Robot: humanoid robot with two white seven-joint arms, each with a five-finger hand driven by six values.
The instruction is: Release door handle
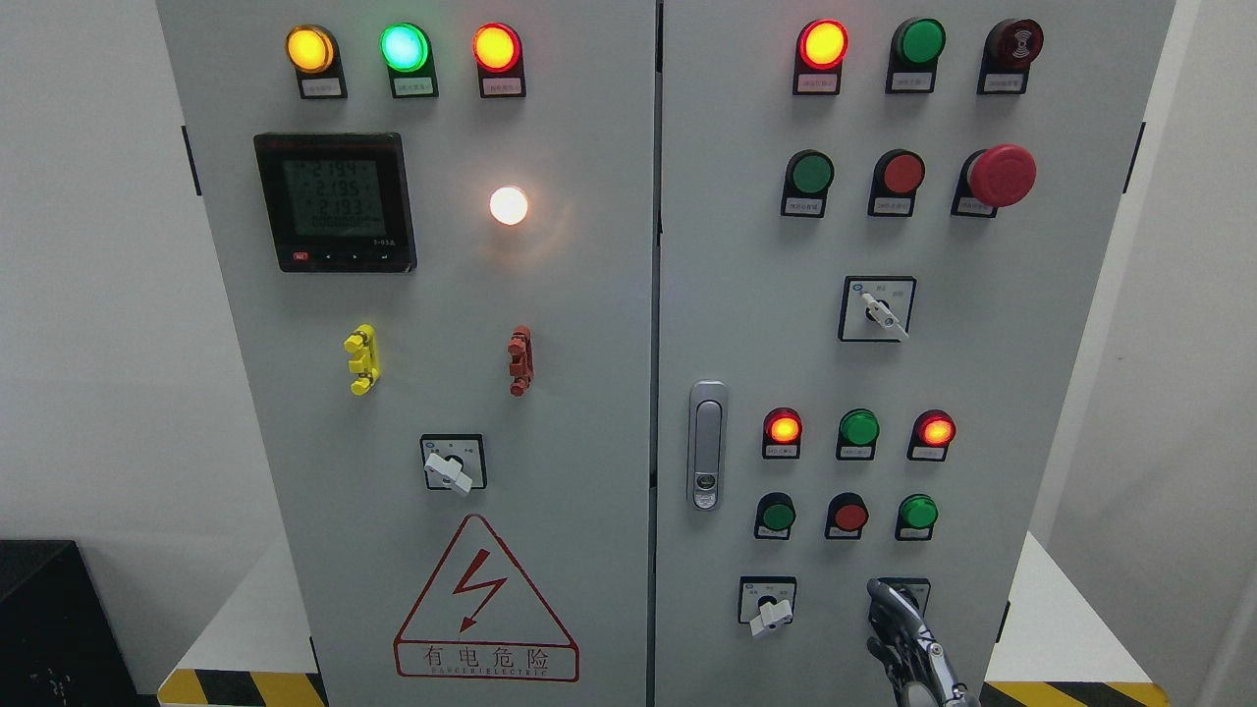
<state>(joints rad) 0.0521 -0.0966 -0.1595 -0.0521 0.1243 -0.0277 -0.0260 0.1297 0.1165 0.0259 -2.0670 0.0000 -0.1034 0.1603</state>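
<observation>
Doors of a grey cabinet (589, 324) are seen shut, side by side, with a dark seam between them. The handle (706, 445) is found on the right door, just beside the seam and a little below the middle; it is a silver upright bar with a small lock at its bottom end. No hand is touching it.

One hand (908, 643) is seen at the bottom, right of the middle, well apart from the handle. It is the right hand, since its arm comes in from the bottom right. Its dark metal fingers (884, 597) are held up in front of a switch (904, 591) low on the right door. Whether the switch is gripped or only covered cannot be told, and whether the fingers are apart or together cannot be told.

A second switch (768, 602) with a white knob is placed just left of the hand. Red and green lights are set in rows above. On the left door a meter (336, 201), a white lamp (509, 205) and a red warning sign (485, 601) are seen
</observation>
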